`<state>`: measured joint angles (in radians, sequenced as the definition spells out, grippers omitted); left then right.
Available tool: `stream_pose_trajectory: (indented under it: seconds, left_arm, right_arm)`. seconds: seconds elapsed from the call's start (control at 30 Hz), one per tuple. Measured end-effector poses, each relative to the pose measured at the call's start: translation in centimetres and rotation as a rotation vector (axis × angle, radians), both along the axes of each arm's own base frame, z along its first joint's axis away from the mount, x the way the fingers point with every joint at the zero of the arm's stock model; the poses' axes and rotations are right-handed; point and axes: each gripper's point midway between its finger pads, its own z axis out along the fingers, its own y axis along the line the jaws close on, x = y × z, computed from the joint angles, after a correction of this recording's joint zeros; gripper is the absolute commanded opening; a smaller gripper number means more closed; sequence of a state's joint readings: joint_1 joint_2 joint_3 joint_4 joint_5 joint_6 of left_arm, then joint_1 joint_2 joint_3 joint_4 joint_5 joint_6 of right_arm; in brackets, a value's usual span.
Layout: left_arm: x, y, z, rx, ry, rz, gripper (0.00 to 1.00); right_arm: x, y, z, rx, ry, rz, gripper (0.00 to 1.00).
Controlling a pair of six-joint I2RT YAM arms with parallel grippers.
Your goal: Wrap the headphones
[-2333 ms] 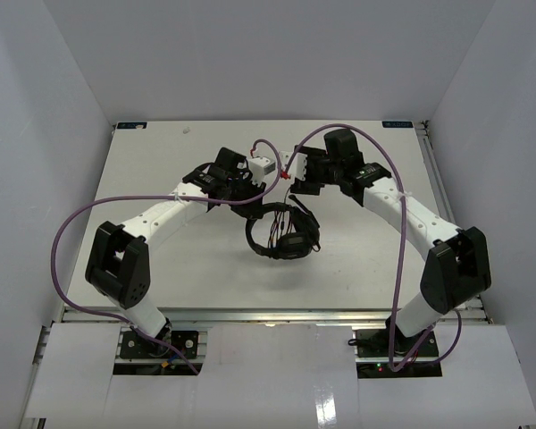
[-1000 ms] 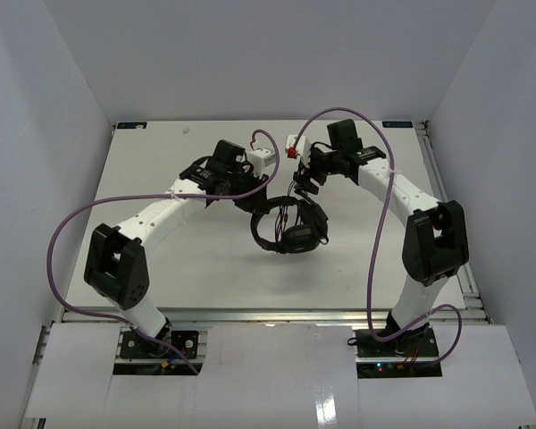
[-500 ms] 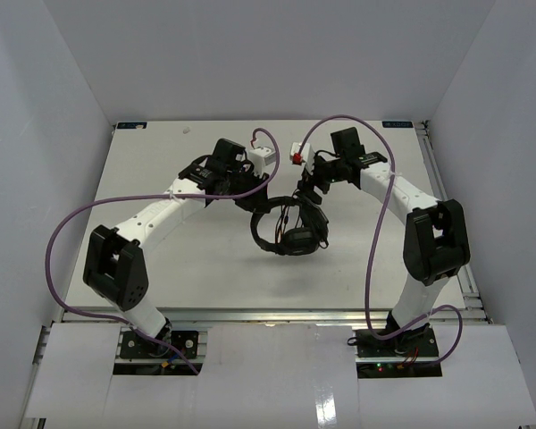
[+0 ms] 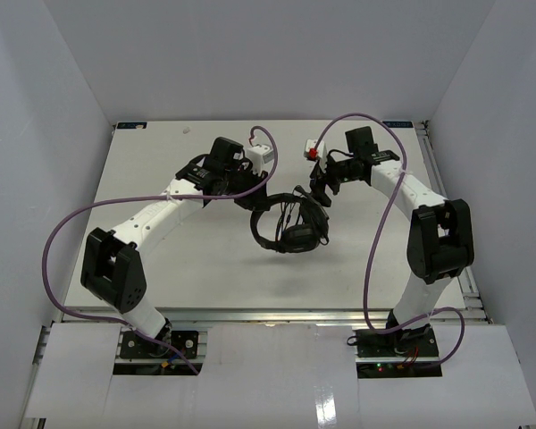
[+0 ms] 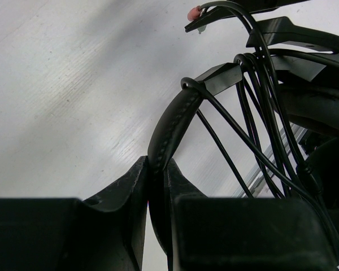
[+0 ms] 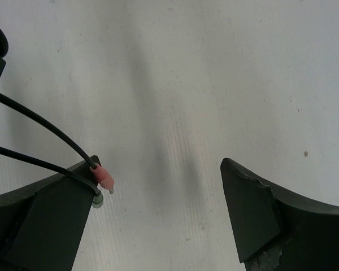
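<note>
The black headphones (image 4: 290,234) hang above mid-table, earcups toward the front, with the thin black cord (image 4: 290,210) looped over the headband. My left gripper (image 4: 257,198) is shut on the padded headband (image 5: 172,121). Several cord strands (image 5: 260,84) cross the band beyond my left gripper (image 5: 157,165). My right gripper (image 4: 320,192) is just right of the headphones. In the right wrist view the right gripper (image 6: 158,164) is open and holds nothing. The cord's pink plug (image 6: 103,179) and green plug (image 6: 97,200) lie against its left finger (image 6: 45,226).
Thick purple arm cables (image 4: 80,223) arc over both sides of the white table (image 4: 161,259). White walls enclose the left, back and right. A metal rail (image 4: 268,313) runs along the front edge by the arm bases.
My right wrist has turned and come down. The headphones shifted slightly to the right. The left arm rose a little and still grips the headband.
</note>
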<state>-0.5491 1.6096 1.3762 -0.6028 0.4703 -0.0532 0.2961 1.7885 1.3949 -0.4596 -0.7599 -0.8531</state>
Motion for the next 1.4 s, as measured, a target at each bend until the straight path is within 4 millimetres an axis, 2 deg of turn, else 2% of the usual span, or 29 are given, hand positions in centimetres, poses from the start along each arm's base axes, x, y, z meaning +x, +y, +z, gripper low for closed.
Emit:
stream_pose_trajectory:
  seconds: [0.5, 0.53, 0.57, 0.87, 1.07, 1.4]
  left_arm:
    - [0.2, -0.2, 0.4, -0.012, -0.005, 0.007, 0.0]
    - [0.2, -0.2, 0.4, -0.012, -0.005, 0.007, 0.0]
    - [0.2, -0.2, 0.4, -0.012, -0.006, 0.007, 0.0]
    - [0.7, -0.6, 1.8, -0.035, -0.034, 0.008, 0.0]
    - [0.7, -0.7, 2.1, -0.043, -0.036, 0.004, 0.0]
    - [0.7, -0.7, 2.2, -0.052, -0.034, 0.0, 0.0]
  right_arm:
    - [-0.4, -2.1, 0.8, 0.031, 0.006, -0.026, 0.97]
    - [-0.4, -2.3, 1.0, 0.034, 0.005, -0.029, 0.96]
    - [-0.3, -2.5, 1.1, 0.038, 0.004, -0.033, 0.9]
    - [-1.0, -3.6, 2.6, 0.054, -0.023, -0.057, 0.9]
    - [-2.2, -4.2, 3.5, 0.068, -0.053, -0.029, 0.9]
    - [-5.6, -4.4, 4.0, 0.071, -0.129, 0.15, 0.9]
